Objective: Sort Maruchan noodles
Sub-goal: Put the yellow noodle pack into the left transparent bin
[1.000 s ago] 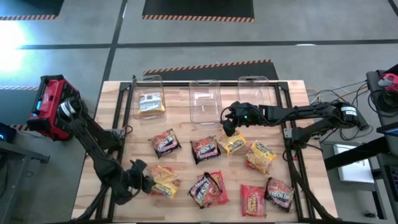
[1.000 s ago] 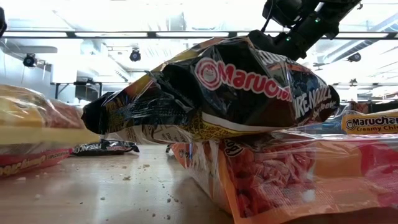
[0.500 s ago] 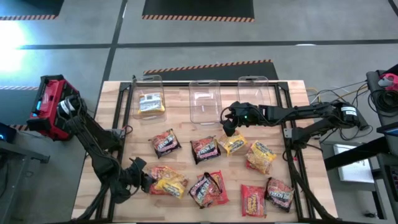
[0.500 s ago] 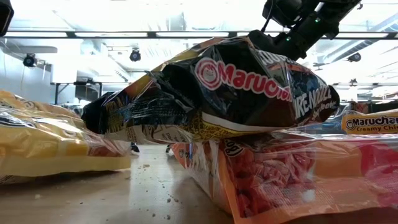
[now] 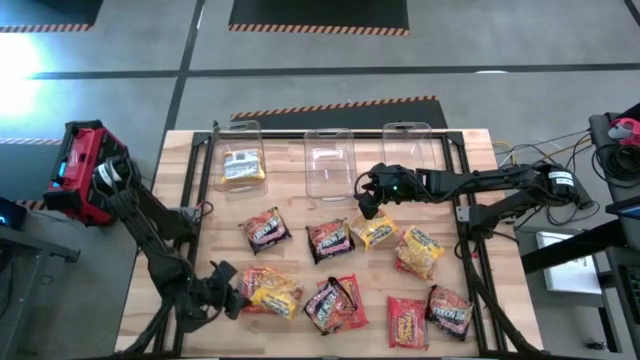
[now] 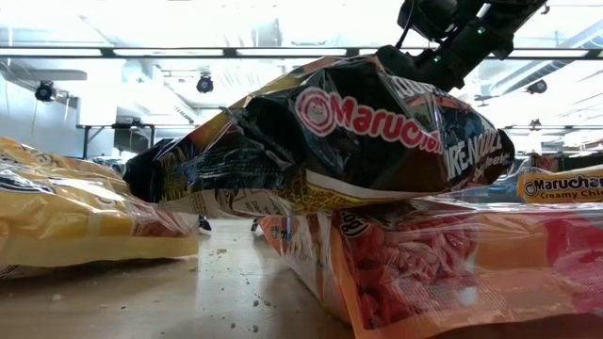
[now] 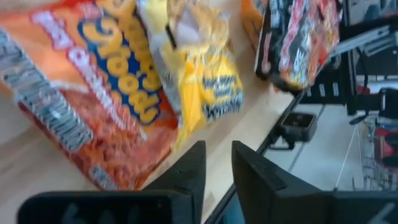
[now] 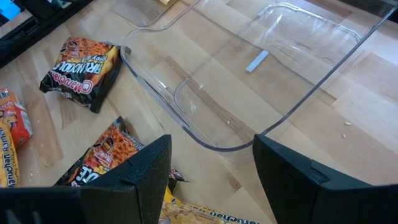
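Observation:
Several Maruchan noodle packets lie on the wooden table (image 5: 200, 200): dark ones (image 5: 265, 230) (image 5: 330, 240), yellow ones (image 5: 375, 232) (image 5: 420, 250) and a red one (image 5: 405, 322). At the near left, a yellow packet (image 7: 199, 74) lies partly over an orange packet (image 7: 93, 93). My left gripper (image 7: 217, 162) stands just short of them, slightly open, with nothing between its fingers. My right gripper (image 8: 211, 180) hovers half open near the middle clear bin (image 8: 249, 81), above the table's centre (image 5: 367, 205).
Three clear bins stand along the far edge. The left one (image 5: 240, 150) holds a yellow packet (image 5: 242, 167); the middle (image 5: 330, 160) and right (image 5: 410, 145) ones show none. In the low view a dark packet (image 6: 358, 141) rests on an orange one (image 6: 443, 264). Black frame rails (image 5: 190, 230) run along both table sides.
The yellow packet at the near left has come down and shifted a little toward the table's right. It now lies flat, partly over the orange packet. My left gripper has hardly moved and is still close to the packet.

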You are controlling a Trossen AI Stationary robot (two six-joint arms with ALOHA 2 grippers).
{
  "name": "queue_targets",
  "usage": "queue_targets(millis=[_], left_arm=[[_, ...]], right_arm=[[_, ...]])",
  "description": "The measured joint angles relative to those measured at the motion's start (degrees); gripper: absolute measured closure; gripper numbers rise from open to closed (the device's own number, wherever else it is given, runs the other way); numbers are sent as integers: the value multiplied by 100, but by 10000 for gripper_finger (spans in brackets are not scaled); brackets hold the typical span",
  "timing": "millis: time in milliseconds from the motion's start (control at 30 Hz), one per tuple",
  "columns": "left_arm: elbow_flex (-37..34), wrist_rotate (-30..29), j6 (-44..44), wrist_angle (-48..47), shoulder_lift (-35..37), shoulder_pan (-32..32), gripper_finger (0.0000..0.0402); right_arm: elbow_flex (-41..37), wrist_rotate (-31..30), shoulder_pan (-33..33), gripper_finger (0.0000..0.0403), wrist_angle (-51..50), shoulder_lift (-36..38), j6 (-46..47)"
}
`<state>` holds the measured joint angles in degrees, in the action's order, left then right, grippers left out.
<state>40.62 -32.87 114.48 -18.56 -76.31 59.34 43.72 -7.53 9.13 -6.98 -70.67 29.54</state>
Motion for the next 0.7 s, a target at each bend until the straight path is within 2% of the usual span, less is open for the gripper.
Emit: queue_targets(millis=[233, 400, 567, 700], left_arm=[[0, 385, 228, 357, -342, 30, 274], [0, 407, 485, 365, -514, 41, 225], [0, -51, 832, 382, -682, 41, 193], [0, -366, 1030, 409, -769, 41, 187]], right_arm=[[0, 0, 0, 188, 0, 0, 0], [0, 0, 1, 188, 0, 0, 0], [0, 0, 0, 188, 0, 0, 0], [0, 0, 2, 188, 0, 0, 0]])
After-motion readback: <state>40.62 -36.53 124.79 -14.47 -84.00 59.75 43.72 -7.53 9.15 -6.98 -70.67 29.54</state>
